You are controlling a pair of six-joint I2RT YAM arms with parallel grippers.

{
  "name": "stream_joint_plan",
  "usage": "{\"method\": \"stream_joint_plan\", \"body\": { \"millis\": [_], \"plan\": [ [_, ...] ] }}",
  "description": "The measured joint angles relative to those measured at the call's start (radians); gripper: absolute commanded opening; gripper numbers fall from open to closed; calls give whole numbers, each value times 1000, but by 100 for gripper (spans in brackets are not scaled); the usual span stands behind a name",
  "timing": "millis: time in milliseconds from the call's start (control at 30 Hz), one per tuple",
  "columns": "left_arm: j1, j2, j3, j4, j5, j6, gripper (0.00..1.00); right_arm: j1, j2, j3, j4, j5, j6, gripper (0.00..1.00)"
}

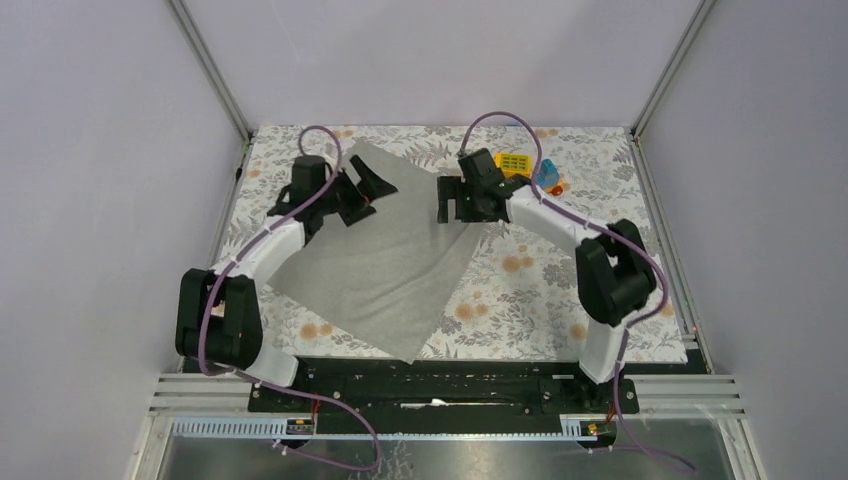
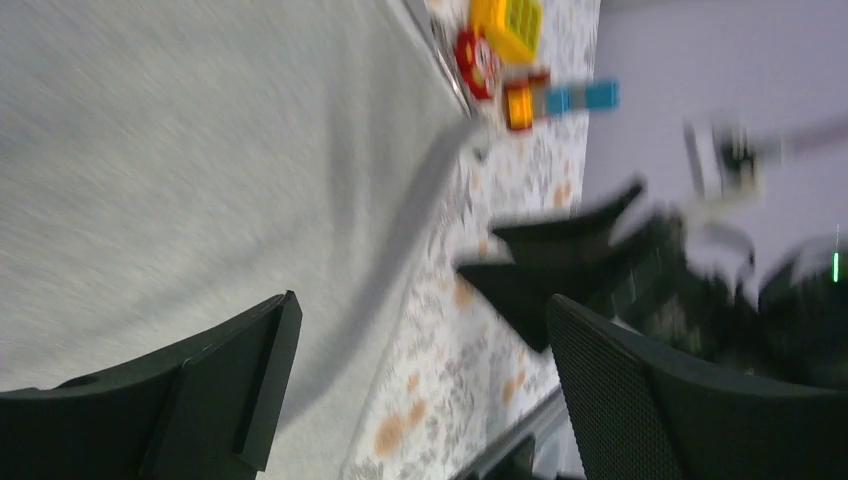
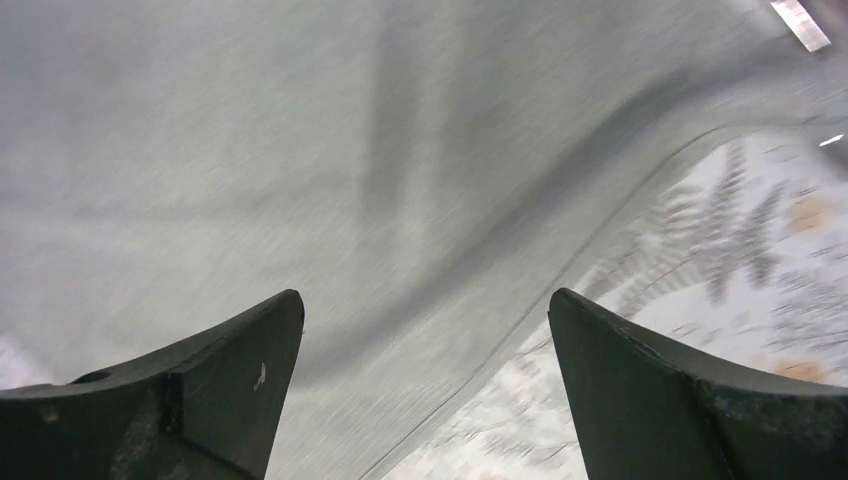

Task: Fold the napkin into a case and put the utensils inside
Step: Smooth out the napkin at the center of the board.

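As both stand wide open and empty, the left gripper (image 1: 362, 192) and right gripper (image 1: 447, 203) flank the upper end of the grey napkin (image 1: 385, 265), equally near at upper centre.

**Right wrist view: cloth under open jaws**

- Item 1: right gripper (image 3: 427, 300). Two dark fingers (image 3: 220, 385) rise from the bottom corners, spread wide with nothing between them; a small pale speck sits on the left-hand one.
- Item 2: napkin (image 3: 300, 150). Plain grey cloth filling most of the frame, with soft ridges and shadowed creases. Its edge curves from upper right down to bottom centre.
- Item 3: tablecloth (image 3: 740, 250). White with grey fern leaves and orange blossoms, exposed at lower right beyond the napkin's edge.
- Item 4: pale strip (image 3: 799, 24). Top right corner, too blurred to identify
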Motion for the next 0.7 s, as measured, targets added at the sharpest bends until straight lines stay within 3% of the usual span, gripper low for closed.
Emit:
{"method": "stream_joint_plan", "body": {
  "millis": [167,500,700],
  "plan": [
    [117,138,138,27,-6,14,99,114,-137,-128,57,-81,89,96],
    [124,582,367,211,7,13,99,361,-145,-238,138,-141,197,89],
    [154,710,421,284,28,-13,99,476,-118,-249,172,-139,200,88]
  ]
}}
